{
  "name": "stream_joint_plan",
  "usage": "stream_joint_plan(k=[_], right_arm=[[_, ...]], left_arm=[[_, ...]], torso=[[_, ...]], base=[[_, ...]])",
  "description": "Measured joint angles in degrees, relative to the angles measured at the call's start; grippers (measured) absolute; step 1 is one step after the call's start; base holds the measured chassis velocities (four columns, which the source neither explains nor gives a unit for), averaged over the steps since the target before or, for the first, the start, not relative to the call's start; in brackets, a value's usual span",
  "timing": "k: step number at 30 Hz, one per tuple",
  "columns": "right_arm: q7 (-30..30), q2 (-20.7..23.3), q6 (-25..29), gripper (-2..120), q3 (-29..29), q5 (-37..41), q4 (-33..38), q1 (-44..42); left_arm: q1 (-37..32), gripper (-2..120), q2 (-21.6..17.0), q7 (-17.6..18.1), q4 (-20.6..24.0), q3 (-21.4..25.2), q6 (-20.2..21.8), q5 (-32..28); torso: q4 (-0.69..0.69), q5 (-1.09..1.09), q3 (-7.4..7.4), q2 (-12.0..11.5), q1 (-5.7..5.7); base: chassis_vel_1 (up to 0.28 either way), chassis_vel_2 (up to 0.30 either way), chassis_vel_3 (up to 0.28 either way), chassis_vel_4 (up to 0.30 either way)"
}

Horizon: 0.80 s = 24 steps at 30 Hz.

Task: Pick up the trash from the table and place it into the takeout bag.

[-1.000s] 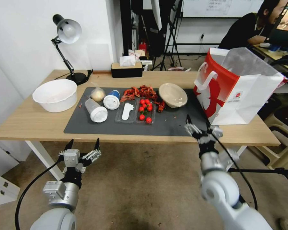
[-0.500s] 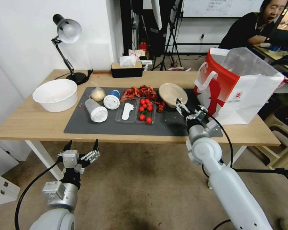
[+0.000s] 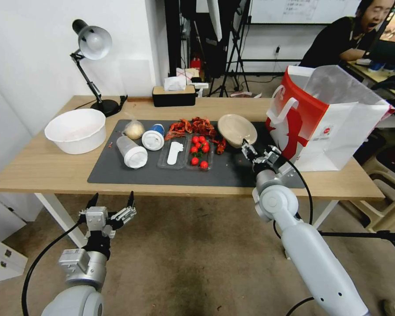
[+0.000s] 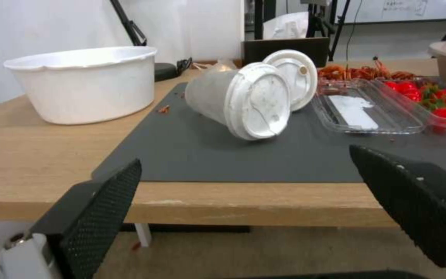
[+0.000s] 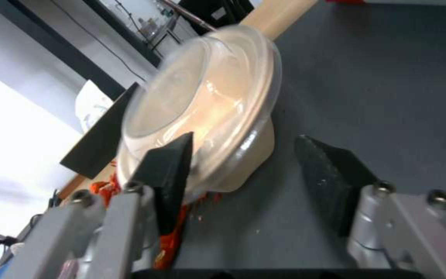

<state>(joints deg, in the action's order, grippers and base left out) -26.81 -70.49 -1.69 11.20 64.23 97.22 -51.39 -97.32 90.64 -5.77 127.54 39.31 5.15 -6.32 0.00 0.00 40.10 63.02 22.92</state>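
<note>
Leftmost, the left pincer (image 3: pixel 112 202) hung in front of the counter (image 3: pixel 39 169) edge, fingers spread wide and empty. On the counter's left end stood the large white bowl (image 3: pixel 76 130), off the dark grey mat (image 3: pixel 232 173). On the mat, the small clear bag with a yellowish lump (image 3: pixel 134 129) lay behind the clear cup with white lid (image 3: pixel 131 152), which lay on its side just beside the tipped blue-white cup (image 3: pixel 154 137). Next came the clear tray of cherry tomatoes (image 3: pixel 199 151), with red scraps behind it. The beige paper bowl (image 3: pixel 236 130) sat tilted on the mat. The right pincer (image 3: pixel 259 151) hovered at the bowl's near rim, fingers parted with one against the rim, nothing gripped. The takeout bag (image 3: pixel 338 131) stood upright at the counter's right end, mouth open.
</note>
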Motion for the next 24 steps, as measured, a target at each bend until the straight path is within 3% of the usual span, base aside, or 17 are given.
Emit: stream_joint_plan(k=[9, 12, 15, 24], right_arm=[[0.09, -1.09, -0.06, 21, -0.54, -0.4, -0.17, -0.09], [0.11, -1.25, -0.06, 5, -0.57, -0.84, 0.19, -0.48], [0.12, -1.26, -0.04, 0, -0.38, -1.16, 0.51, -0.81], [1.55, -0.91, 1.15, 0, 0.84, -2.34, 2.28, -1.76]], left_arm=[[-0.15, 100, -0.15, 0.01, -0.16, -0.03, -0.62, -0.05], [-0.16, 100, -0.23, 0.02, -0.26, -0.01, -0.92, -0.1], [-0.18, 100, -0.26, 0.02, -0.27, -0.01, -1.03, -0.11], [-0.19, 100, -0.3, 0.03, -0.29, -0.13, -1.12, -0.12]], torso=[[0.01, 0.0, 0.0, 0.01, 0.0], [0.01, 0.0, 0.0, 0.01, 0.0], [0.0, 0.0, 0.0, 0.01, 0.0], [0.0, 0.01, 0.0, 0.01, 0.0]], base=[[0.0, 0.0, 0.0, 0.0], [0.0, 0.0, 0.0, 0.0], [0.0, 0.0, 0.0, 0.0], [0.0, 0.0, 0.0, 0.0]])
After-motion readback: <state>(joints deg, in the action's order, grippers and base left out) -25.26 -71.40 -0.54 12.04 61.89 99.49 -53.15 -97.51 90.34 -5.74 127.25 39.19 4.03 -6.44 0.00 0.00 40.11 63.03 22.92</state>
